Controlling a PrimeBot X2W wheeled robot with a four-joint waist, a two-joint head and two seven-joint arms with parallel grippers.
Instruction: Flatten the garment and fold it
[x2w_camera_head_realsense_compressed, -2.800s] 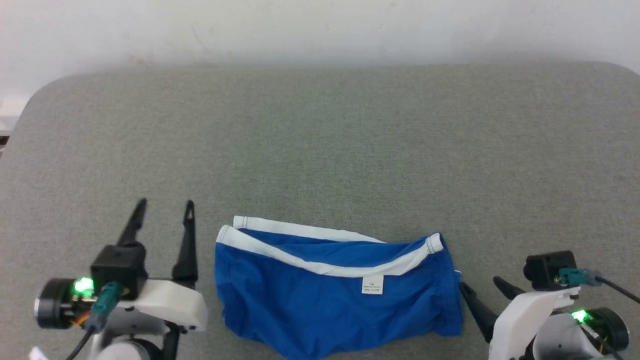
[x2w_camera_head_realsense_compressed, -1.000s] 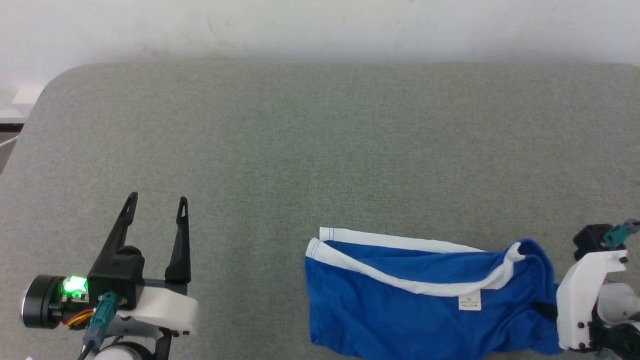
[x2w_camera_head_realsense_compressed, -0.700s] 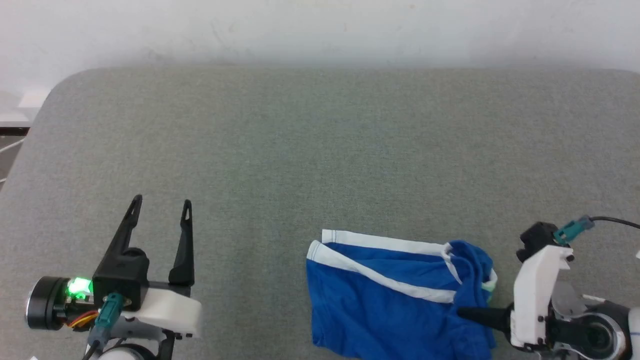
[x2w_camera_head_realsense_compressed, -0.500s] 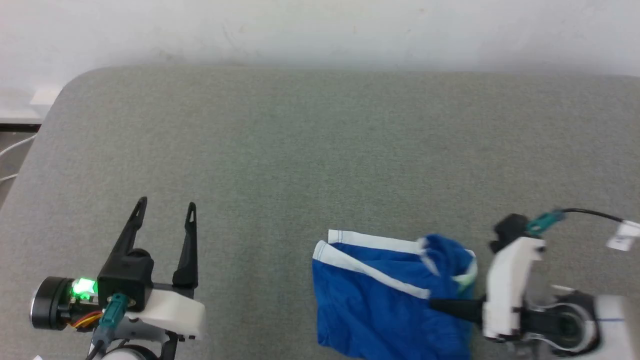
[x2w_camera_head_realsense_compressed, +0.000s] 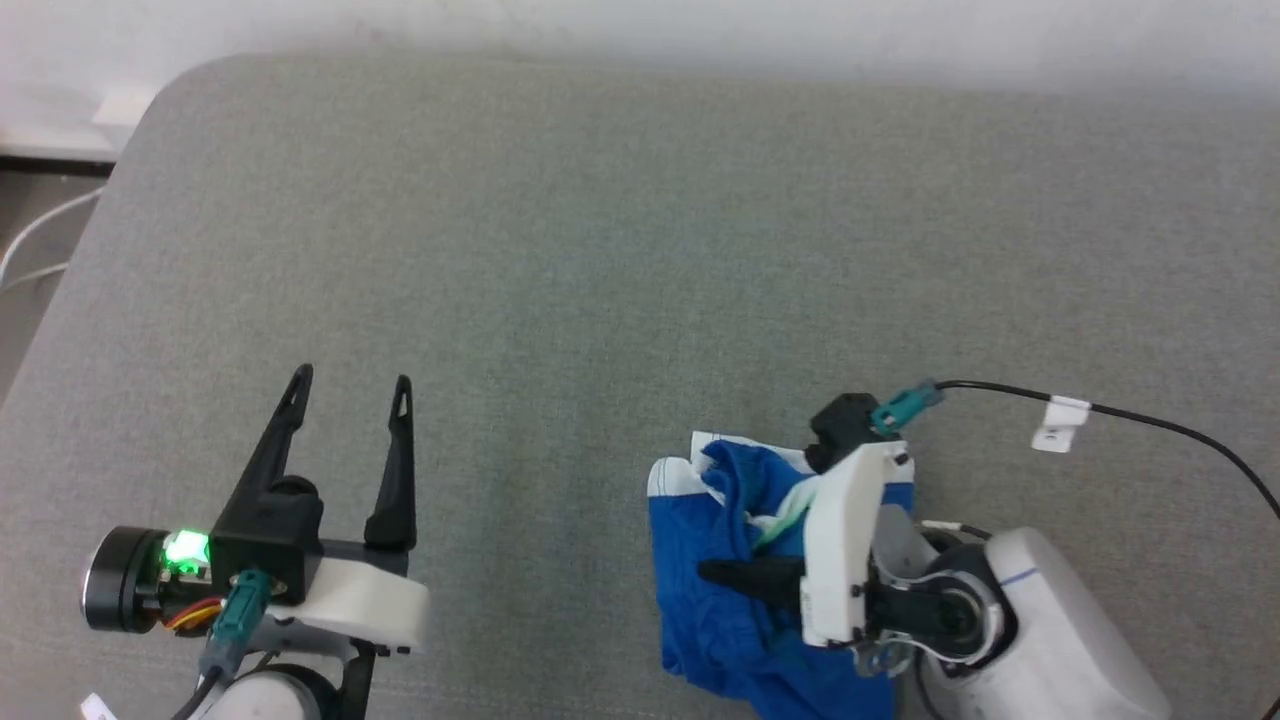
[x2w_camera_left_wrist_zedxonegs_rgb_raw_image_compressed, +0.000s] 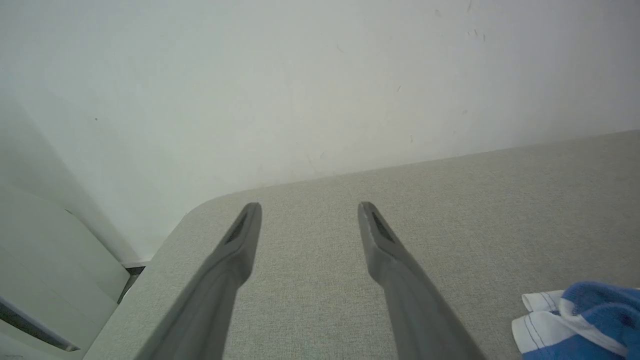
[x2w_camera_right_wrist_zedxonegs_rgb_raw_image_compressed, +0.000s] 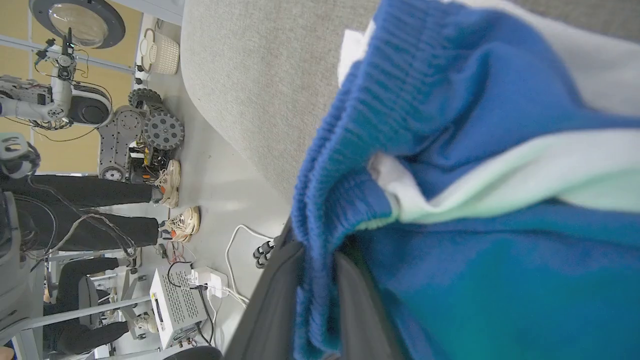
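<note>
My right gripper (x2w_camera_head_realsense_compressed: 714, 574) pinches a bunched edge of the garment (x2w_camera_head_realsense_compressed: 700, 630) over the grey pad (x2w_camera_head_realsense_compressed: 600, 250) — my left gripper (x2w_camera_head_realsense_compressed: 351, 378), jaws spread wide, holds nothing

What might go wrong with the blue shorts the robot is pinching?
The small royal-blue fabric shorts lie bunched, with one edge pinched in the right gripper, so a fold made now may come out crooked and wrinkled. The left gripper is open, apart from them over the grey table. With nothing pinning the other side, they might slide instead of folding.
</note>
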